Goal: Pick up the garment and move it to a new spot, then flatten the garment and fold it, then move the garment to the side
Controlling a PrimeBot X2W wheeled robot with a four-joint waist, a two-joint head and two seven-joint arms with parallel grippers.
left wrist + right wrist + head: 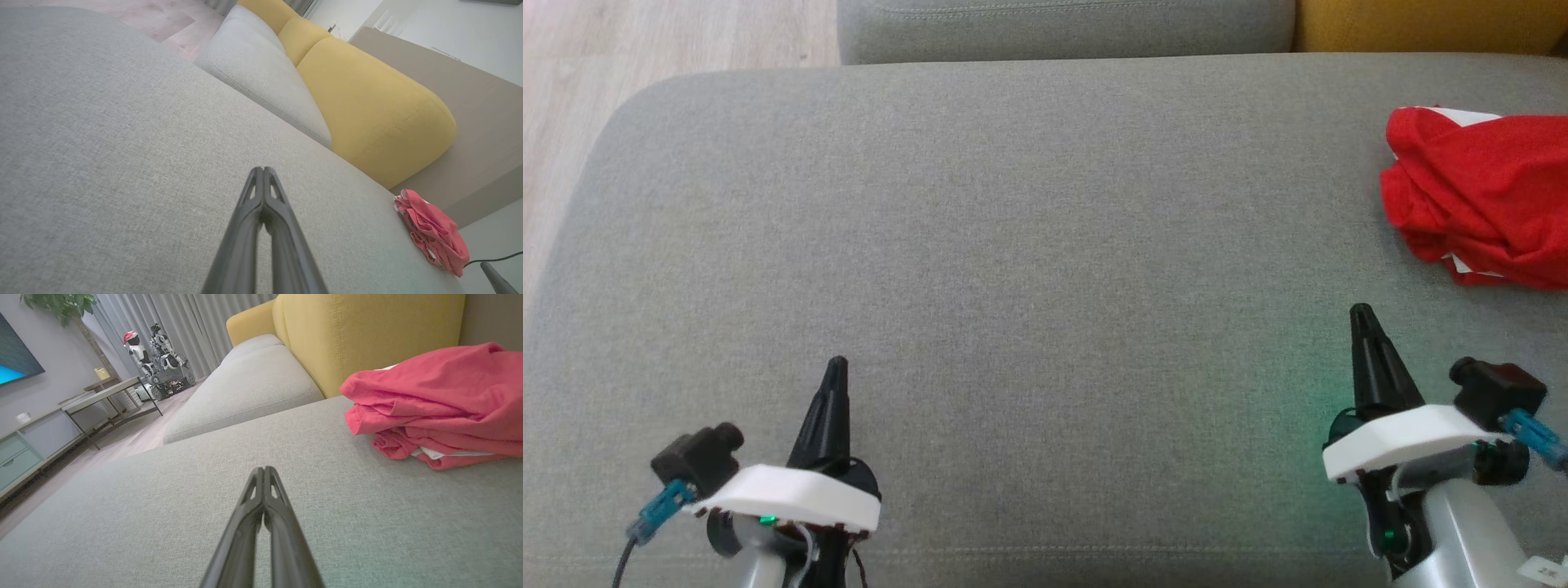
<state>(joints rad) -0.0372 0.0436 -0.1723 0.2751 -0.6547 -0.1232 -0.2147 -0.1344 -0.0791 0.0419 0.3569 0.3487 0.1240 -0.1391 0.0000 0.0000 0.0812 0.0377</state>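
Red cloth makes up the single task item: one crumpled red fabric garment (1478,204) with a few white patches showing. It is bunched in a loose heap at the far right of the wide grey woven-fabric seat cushion (1013,245), where the edge of the head view cuts it off. It touches neither gripper.

Two grippers are in the head view, both low over the grey cushion. The left gripper (837,366) is at the lower left, its two long dark fingers pressed together into one point with nothing between them. The right gripper (1361,314) is at the lower right, closed the same way and empty. The garment lies ahead of it and to its right, well apart from its tip. Each wrist view shows its own pair of fingers meeting at the tips above bare grey fabric.

A second grey seat cushion (1062,28) lies beyond the first, a seam between them. Two rounded yellow upholstered back cushions (367,102) run in a row behind the seats in the left wrist view, and the garment sits near the closest one. Pale wood flooring (645,41) borders the cushion on the left.

Across the room, the right wrist view shows two large robots before grey pleated curtains (196,318), one leafy green plant (61,306), one dark wall screen (16,355) and one low cabinet with drawers (24,453).
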